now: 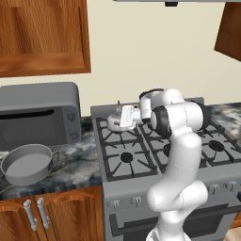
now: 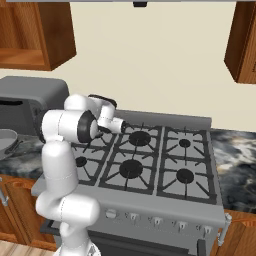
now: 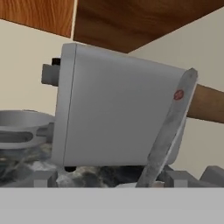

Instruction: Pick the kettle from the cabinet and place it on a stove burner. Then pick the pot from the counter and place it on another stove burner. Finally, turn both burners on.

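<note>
claw [image 1: 123, 117] and wrist are seen low over the back-left corner of the grey stove [image 1: 188, 181], against the kettle [image 1: 114, 122] — a small silvery-white body sitting on the rear-left burner grate [image 1: 116, 133]. whether the jaws are spread or closed cannot be told from the base views, since the white hand covers them; both finger tips can be made out in the hand view, spread apart. the kettle appears to be set down on its grate, so the first placement is judged done or nearly so.

the pot [image 1: 27, 164] is seen on the dark marbled counter [image 1: 77, 162], left of the stove and just in front of the grey microwave [image 1: 40, 115]. in the hand view the microwave's side is faced, with the pot's rim at the left edge and a thin grey strip, taken to be part of the kettle's handle, slanting across close to the lens.

several risks are judged from here. if the hand is withdrawn sideways instead of lifted, the kettle could be dragged or tipped off the grate by a finger caught under its handle. on the way to the pot, the microwave could be struck by the wrist — it stands close behind. a wide pot gripped at one rim could tilt and slip. the knobs [image 1: 136, 201] could be mistaken, lighting burners that carry nothing.
</note>
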You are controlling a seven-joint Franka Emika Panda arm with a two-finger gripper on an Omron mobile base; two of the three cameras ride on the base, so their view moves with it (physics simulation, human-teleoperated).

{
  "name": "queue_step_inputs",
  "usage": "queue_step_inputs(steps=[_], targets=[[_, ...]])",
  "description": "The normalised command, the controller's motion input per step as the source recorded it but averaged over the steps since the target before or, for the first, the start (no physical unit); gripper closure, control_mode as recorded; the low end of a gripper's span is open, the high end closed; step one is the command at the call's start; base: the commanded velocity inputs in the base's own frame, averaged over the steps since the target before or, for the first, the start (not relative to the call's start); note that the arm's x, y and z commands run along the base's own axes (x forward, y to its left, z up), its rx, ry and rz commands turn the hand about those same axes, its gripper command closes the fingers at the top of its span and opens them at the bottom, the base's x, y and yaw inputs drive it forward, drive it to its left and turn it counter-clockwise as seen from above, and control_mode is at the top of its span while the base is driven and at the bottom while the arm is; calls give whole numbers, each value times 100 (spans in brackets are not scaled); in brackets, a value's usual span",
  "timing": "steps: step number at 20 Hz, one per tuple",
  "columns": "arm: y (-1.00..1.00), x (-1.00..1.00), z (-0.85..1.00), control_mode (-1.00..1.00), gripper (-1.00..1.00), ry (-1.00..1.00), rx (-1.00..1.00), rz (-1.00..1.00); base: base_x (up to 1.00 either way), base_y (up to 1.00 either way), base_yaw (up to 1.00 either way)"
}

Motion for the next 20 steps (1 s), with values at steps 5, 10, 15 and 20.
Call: queue_step_inputs(steps=[5, 10, 15, 20], targets=[[-11, -17, -21, -100, -100, -2, 0, -4, 0, 0, 0], [-16, -8, -19, -100, -100, 0, 0, -6, 0, 0, 0], [-17, -2, -13, -100, -100, 0, 0, -7, 0, 0, 0], [-13, 0, -7, -100, -100, -2, 0, -7, 0, 0, 0]])
